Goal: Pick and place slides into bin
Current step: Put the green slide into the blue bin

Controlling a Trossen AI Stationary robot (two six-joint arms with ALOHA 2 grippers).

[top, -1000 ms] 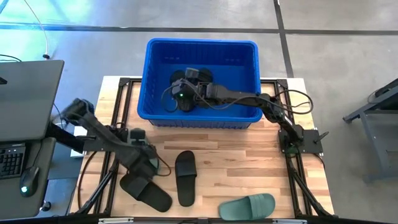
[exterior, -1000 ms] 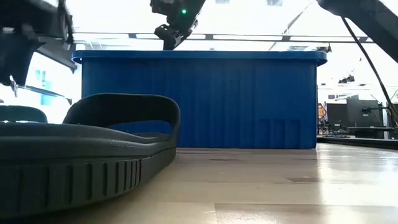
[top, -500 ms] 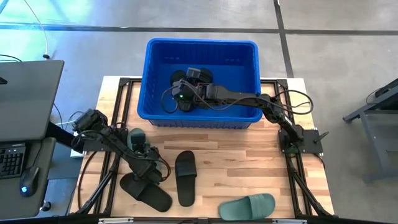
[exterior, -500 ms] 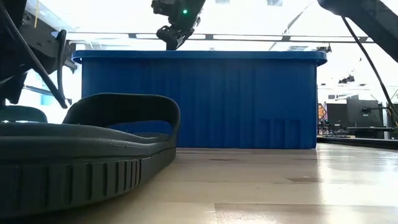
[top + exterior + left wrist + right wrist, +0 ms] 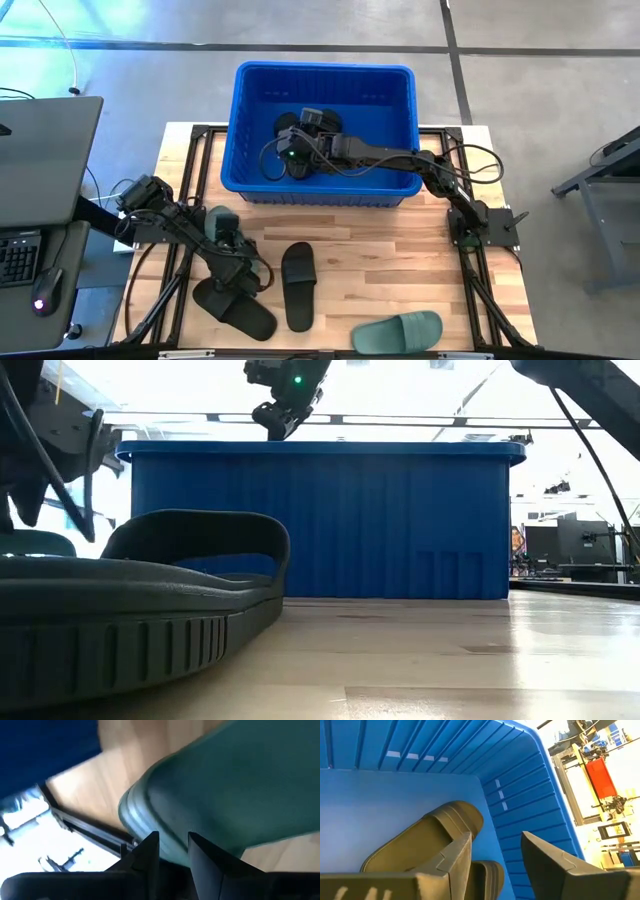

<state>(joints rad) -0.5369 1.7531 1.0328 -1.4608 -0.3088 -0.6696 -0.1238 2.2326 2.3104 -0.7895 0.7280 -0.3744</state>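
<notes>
My left gripper (image 5: 222, 238) is at the table's left, part open above a sage green slide (image 5: 217, 220) that fills the left wrist view (image 5: 225, 785). Two black slides (image 5: 240, 310) (image 5: 298, 285) and a second green slide (image 5: 398, 332) lie flat on the table near its near edge. The nearer black slide fills the low view's left (image 5: 130, 610). My right gripper (image 5: 283, 155) is open and empty inside the blue bin (image 5: 325, 68), above black slides (image 5: 430, 840) on the bin's floor. In the low view it shows above the rim (image 5: 272, 422). My left gripper has nothing between its two fingers (image 5: 200, 857). The green slide lies flat on the table in front of the wrist camera.
The blue bin (image 5: 320, 525) stands at the table's far side, its ribbed wall (image 5: 520, 780) close to my right gripper. A dark screen and keyboard (image 5: 40, 160) stand beyond the table's left edge. Bare wood (image 5: 400, 260) lies between the bin and the near slides.
My left arm has come a little lower over the table's left side and is still moving slowly. The green slide beside its gripper now shows more in the high view than before.
</notes>
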